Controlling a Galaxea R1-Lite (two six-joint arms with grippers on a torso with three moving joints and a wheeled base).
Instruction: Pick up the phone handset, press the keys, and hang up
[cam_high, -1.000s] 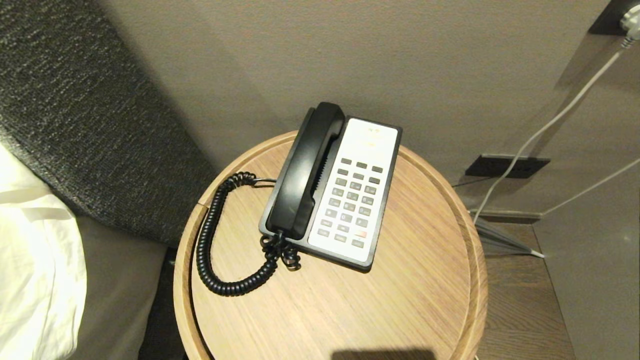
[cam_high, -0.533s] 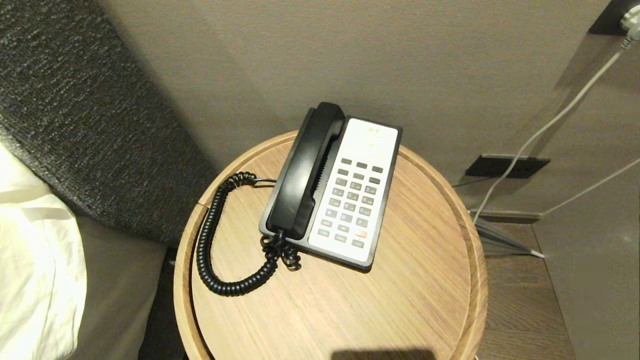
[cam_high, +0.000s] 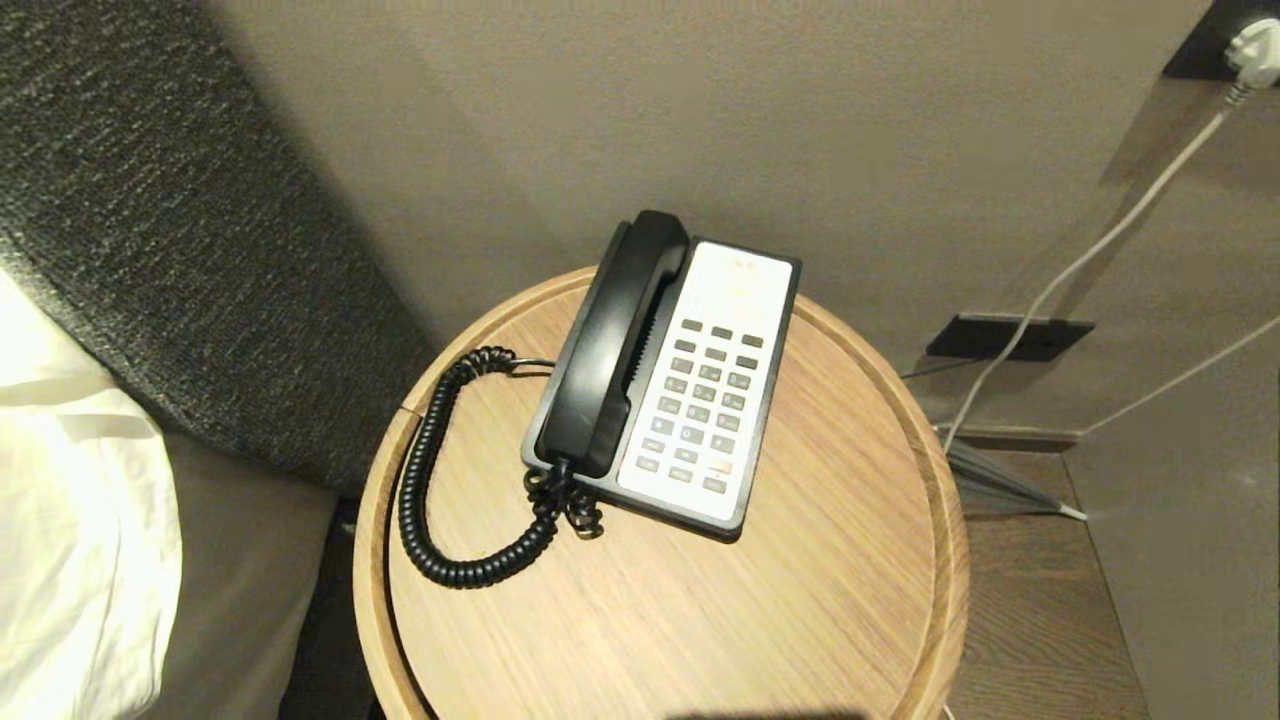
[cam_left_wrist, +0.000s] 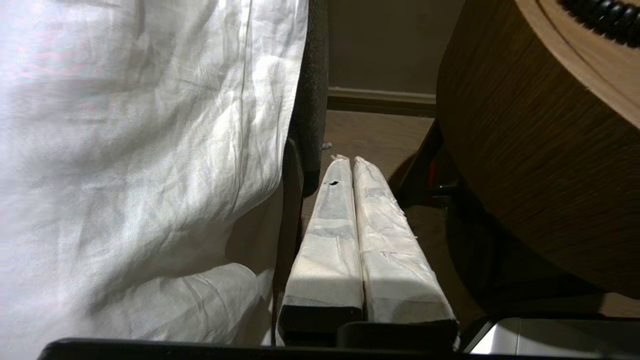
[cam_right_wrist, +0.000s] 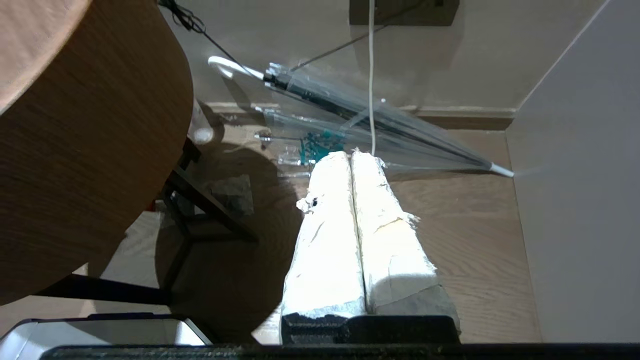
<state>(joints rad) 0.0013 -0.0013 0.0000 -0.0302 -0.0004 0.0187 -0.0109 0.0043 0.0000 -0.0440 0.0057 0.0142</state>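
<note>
The black phone handset (cam_high: 612, 345) lies in its cradle on the left side of the black-and-white phone base (cam_high: 745, 270), on a round wooden side table (cam_high: 820, 600). Its coiled cord (cam_high: 425, 480) loops over the tabletop to the left. The grey keys (cam_high: 700, 405) sit in rows on the white faceplate. Neither arm shows in the head view. My left gripper (cam_left_wrist: 346, 159) hangs shut and empty below the table's left side, between the white bedding and the table wall. My right gripper (cam_right_wrist: 349, 153) hangs shut and empty over the floor to the table's right.
A dark upholstered headboard (cam_high: 150, 220) and white bedding (cam_high: 70, 540) stand left of the table. A clear umbrella (cam_right_wrist: 370, 120) lies on the floor by the wall at right, under a white cable (cam_high: 1080, 260) and a wall socket (cam_high: 1010, 335).
The whole head view has shifted slightly, so the camera has moved a little; the phone lies as before. Neither arm has entered the head view.
</note>
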